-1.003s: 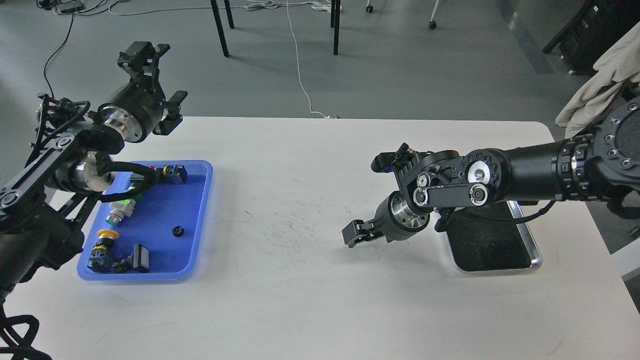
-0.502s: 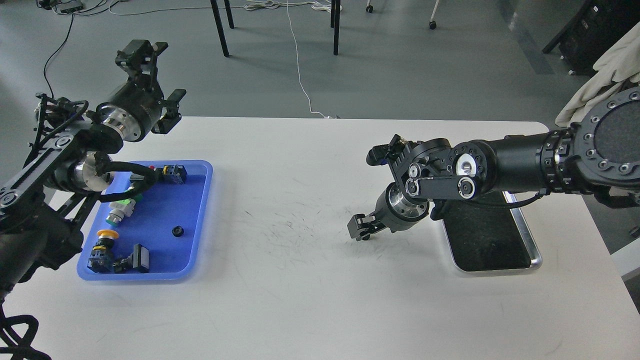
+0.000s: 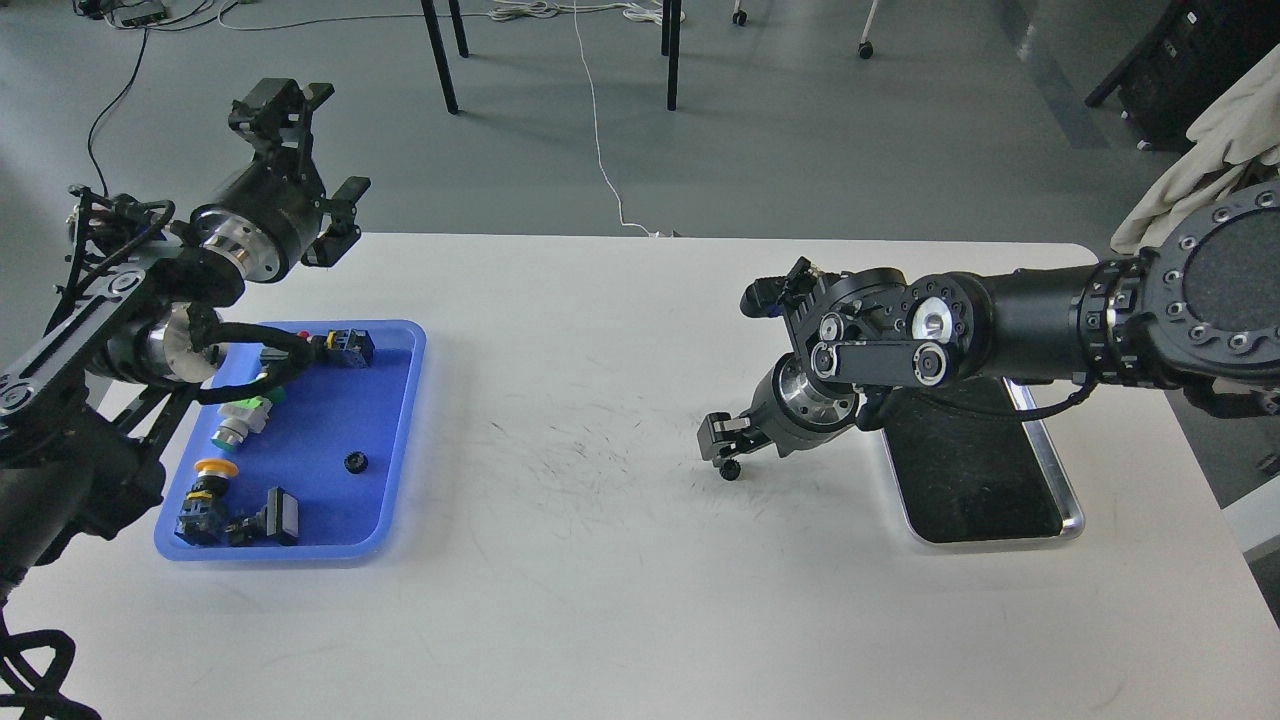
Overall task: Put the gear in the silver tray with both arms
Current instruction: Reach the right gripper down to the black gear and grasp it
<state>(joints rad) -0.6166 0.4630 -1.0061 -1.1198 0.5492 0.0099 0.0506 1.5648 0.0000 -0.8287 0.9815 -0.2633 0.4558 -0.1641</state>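
Observation:
The silver tray lies at the right of the white table, its far part hidden behind my right arm. My right gripper hangs just above the table, left of the tray, fingers pointing down and left. Its fingers look closed on a small black gear at their tips. Another small black gear lies in the blue tray at the left. My left gripper is open and empty, raised over the table's far left corner beyond the blue tray.
The blue tray also holds push-button switches and connectors. The table's far edge runs behind both arms. Chair legs and a white cable are on the floor beyond. A cloth hangs at the right.
My right gripper has closed and shifted slightly right and away from me; the small black gear now shows at its fingertips. My left arm has barely moved.

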